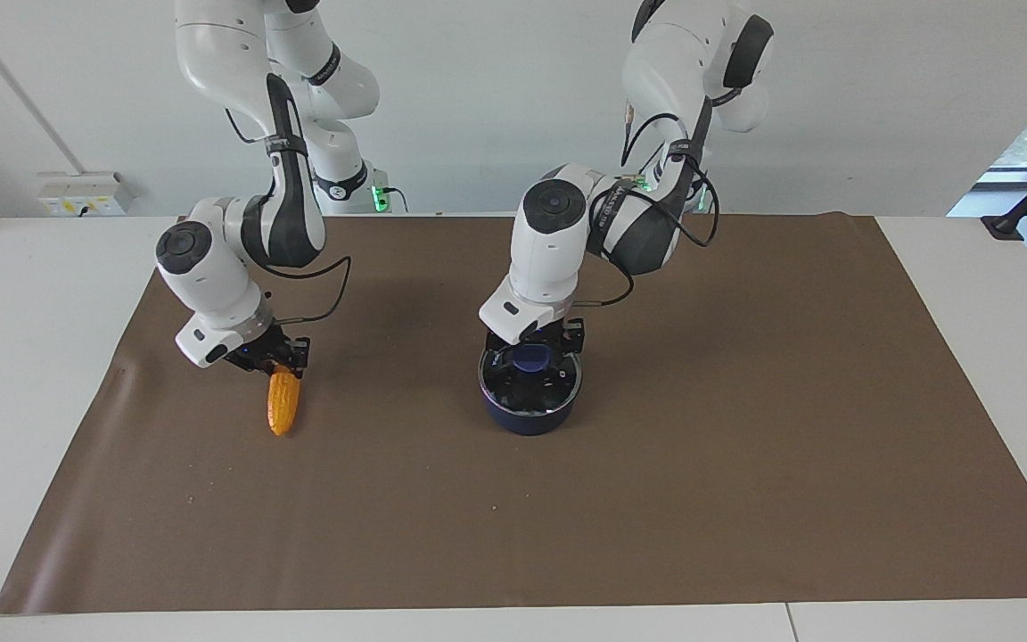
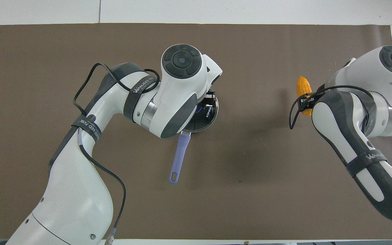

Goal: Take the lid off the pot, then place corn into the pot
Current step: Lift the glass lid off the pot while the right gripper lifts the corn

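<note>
The lid (image 1: 531,374) sits flat on the pot (image 1: 527,412), just right of centre in the facing view, with its blue knob (image 1: 532,358) pointing straight up. The left gripper (image 1: 538,343) hangs directly over that knob, fingers pointing down and so close above it that I cannot tell whether they are spread beside the knob or already closed on it. The relation that matters here is vertical: the knob lies straight below the hand, so the lift should only need a squeeze and a rise straight up.

In the overhead view the left wrist hides most of the lid; only a crescent of the rim (image 2: 213,114) shows at frame centre, and the pot's handle (image 2: 178,159) runs from under it toward the bottom of the frame, clear of the fingers.

The corn (image 1: 283,401) is at the left of the facing view, well apart from the pot, its long axis running up and down the frame. The right gripper (image 1: 275,361) is clamped on its upper end, and the lower tip hangs clear of the brown mat (image 1: 745,499). That arm is moving, but the corn cannot go in until the lid is off.
</note>
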Robot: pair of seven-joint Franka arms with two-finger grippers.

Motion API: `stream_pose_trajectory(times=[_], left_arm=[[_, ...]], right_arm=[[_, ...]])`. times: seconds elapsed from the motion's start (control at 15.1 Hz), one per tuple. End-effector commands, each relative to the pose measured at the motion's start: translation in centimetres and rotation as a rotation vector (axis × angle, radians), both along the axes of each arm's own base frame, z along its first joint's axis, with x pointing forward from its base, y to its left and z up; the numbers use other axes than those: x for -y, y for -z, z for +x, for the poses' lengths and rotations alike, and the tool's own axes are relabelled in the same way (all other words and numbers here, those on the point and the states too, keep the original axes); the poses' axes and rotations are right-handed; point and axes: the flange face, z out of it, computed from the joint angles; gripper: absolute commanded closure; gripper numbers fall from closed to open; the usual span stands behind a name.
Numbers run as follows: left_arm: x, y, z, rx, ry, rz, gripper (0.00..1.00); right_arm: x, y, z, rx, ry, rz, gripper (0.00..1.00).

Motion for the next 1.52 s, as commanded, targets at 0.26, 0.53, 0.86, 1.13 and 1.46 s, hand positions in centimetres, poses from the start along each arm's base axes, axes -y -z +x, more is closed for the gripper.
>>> stream_pose_trajectory(times=[0.26,0.53,0.86,1.13,1.46], left_arm=[[-0.2,-0.9,-0.6,-0.009,-0.002,0.025,0.93],[-2.6,-6.3,-0.3,-0.044,-0.032,0.020,1.00],[-13.6,-13.7,2.7,-0.048,-0.099,-0.031,1.00],[-27.1,-14.8,6.2,-0.092,-0.078,-0.049,1.00],[-40.7,-7.7,5.4,-0.061,-0.061,-0.051,1.00]], right_arm=[[-5.1,-1.2,1.5,-0.022,0.042,-0.056,1.00],[-5.3,-1.2,1.5,-0.022,0.044,-0.055,1.00],[-12.1,-5.4,2.9,-0.008,0.078,-0.045,1.00],[-23.6,-6.6,2.3,0.044,0.060,-0.029,1.00],[-34.5,-2.1,-0.6,0.109,0.154,0.027,1.00]])
